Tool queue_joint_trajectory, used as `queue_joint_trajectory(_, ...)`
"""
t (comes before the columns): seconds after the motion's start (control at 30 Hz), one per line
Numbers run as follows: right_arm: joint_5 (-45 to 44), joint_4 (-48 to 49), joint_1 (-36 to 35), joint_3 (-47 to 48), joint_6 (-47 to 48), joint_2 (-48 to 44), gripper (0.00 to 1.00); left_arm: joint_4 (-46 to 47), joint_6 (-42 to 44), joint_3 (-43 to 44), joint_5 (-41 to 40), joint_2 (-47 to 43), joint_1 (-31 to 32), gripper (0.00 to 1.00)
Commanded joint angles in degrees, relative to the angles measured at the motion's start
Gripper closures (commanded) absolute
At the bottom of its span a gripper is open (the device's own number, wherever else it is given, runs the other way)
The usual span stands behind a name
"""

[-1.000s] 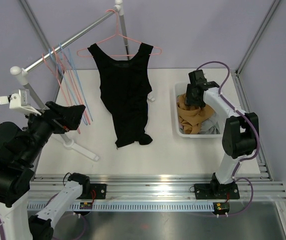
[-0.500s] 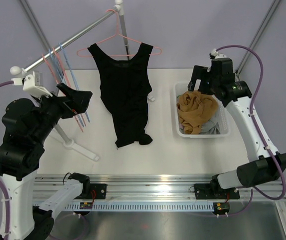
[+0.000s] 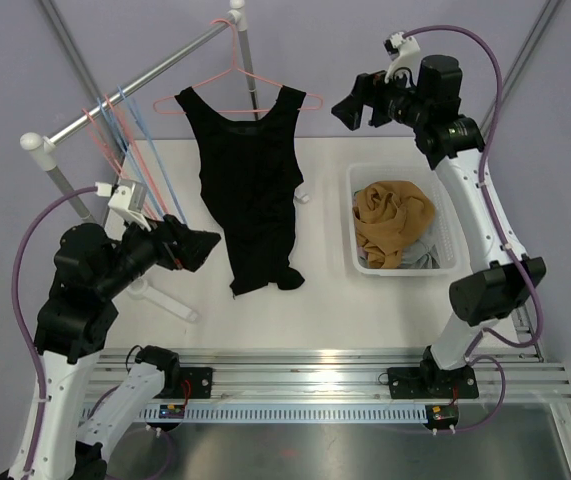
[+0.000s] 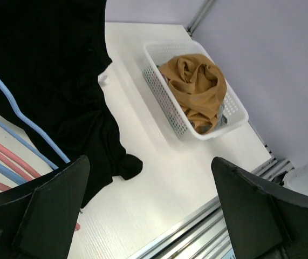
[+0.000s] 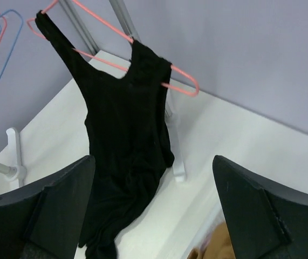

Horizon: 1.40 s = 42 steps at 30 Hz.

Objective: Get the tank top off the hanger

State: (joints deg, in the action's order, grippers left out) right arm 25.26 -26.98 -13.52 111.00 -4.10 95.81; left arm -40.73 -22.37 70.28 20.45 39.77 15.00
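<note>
The black tank top [image 3: 255,200] hangs on a pink hanger [image 3: 237,78] hooked over the slanted metal rail [image 3: 135,85], close to the upright post at the back; both shoulder straps sit over the hanger's arms, and the bottom hem lies bunched on the white table [image 3: 325,300].

The left gripper [image 3: 200,248] hovers well above the table at the garment's left side, near the lower part of the cloth but apart from it; its 2 fingers [image 4: 46,210] stand wide apart with nothing between them.

The right gripper [image 3: 350,105] is raised high at the back, to the right of the hanger's right tip and apart from it; in the right wrist view its jaws are also spread wide and hold nothing, with the tank top and hanger seen beyond them.

A bunch of spare pink and blue hangers [image 3: 125,140] hangs further down the rail; a white basket [image 3: 353,215] on the right side of the table holds a crumpled tan garment [image 3: 393,220].
</note>
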Motion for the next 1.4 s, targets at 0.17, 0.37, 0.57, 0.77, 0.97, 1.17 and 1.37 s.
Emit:
queue_joint_trajectory(0.17,3.6,-1.4,-2.9,29.6,11.7,21.5,0.05,7.8,3.6,-12.9,4.1,-5.8,-0.2,0.01)
queue_joint_trajectory(0.37,6.9,-4.0,-2.8,41.6,16.8,31.8,0.08,10.1,4.3,-16.8,3.7,-5.8,-0.2,0.01)
queue_joint_trajectory(0.57,13.9,-1.4,-2.9,41.3,17.8,35.7,0.31,9.1,4.7,-18.5,0.3,-6.9,-0.2,0.01)
queue_joint_trajectory(0.77,16.2,0.8,-2.9,44.0,18.7,39.4,0.32,8.7,5.1,-19.0,-1.4,-6.9,-0.2,0.01)
queue_joint_trajectory(0.97,12.3,8.1,-2.9,34.9,17.4,33.9,0.33,10.3,0.4,-17.6,-0.5,-4.6,-0.2,0.01)
queue_joint_trajectory(1.17,23.9,-2.5,-2.9,42.6,17.9,37.8,0.45,10.8,-2.0,-10.3,1.1,-0.7,-0.2,0.01)
queue_joint_trajectory(1.37,32.5,1.4,-3.5,29.5,14.1,31.4,0.52,11.5,-5.7,-1.2,-7.6,4.2,1.0,0.01)
